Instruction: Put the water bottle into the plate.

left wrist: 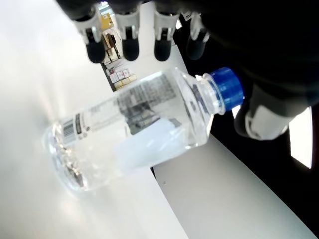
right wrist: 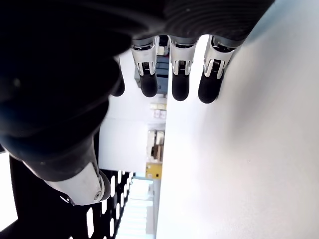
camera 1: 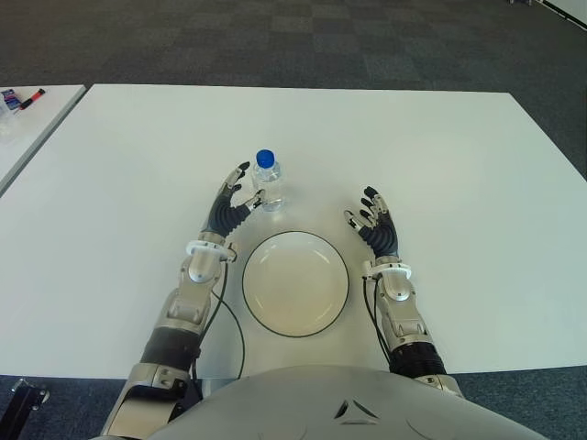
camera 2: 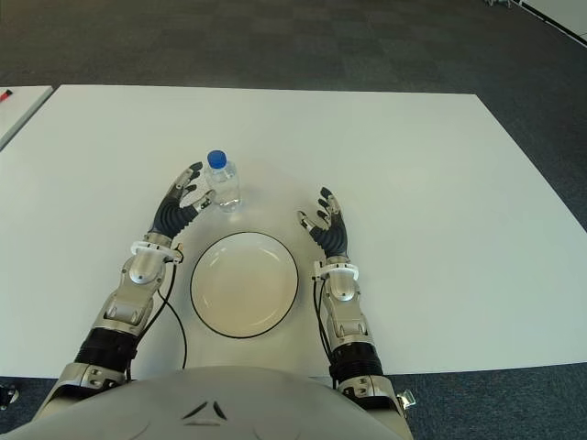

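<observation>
Nearest the camera, at the bottom of the frame, sits the robot's grey chest, with both forearms reaching up from it onto the white worktop [camera 1: 477, 183]. The water bottle [camera 1: 268, 181] stands upright just above centre, blue cap on top, clear body, apart from the plate. Just beside it on its left is the left robot hand [camera 1: 229, 203], fingers spread and holding nothing; in the left wrist view the fingertips [left wrist: 130, 48] hang on one side of the bottle and the thumb on the other, with no contact I can confirm. Below the bottle, near the lower middle, lies the empty round plate [camera 1: 295, 282]. To the plate's right, the right robot hand [camera 1: 374, 225] shows with fingers loosely spread, idle. For a clean grasp, I would close around the bottle's body below the shoulder, squeezing gently since thin plastic gives, then lift it straight up before carrying it over the rim.
</observation>
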